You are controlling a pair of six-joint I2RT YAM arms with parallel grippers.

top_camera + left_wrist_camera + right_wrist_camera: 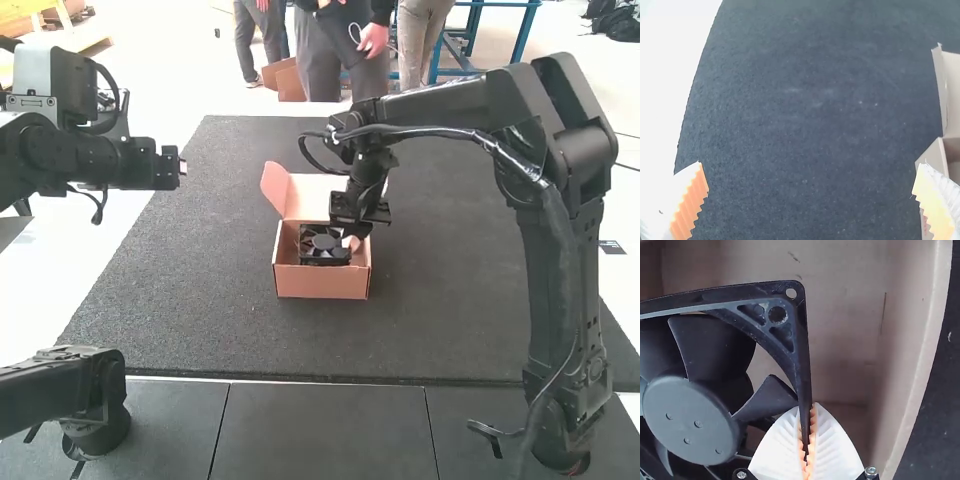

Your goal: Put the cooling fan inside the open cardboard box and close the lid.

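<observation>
Cardboard box point(322, 281) stands open near the middle of the dark mat point(190, 270) on the bench, its lid point(276, 189) raised at the back left. The black cooling fan point(700, 390) sits in the box's opening, between the walls. The right arm comes down from above, and the right tool point(352, 228) pinches the fan's frame edge between its white ribbed fingers point(835, 450), with the orange pads pressed on either side of the thin rim. The left tool point(807, 195) hangs over the mat off to the left of the box, apart from it, its fingers spread wide.
</observation>
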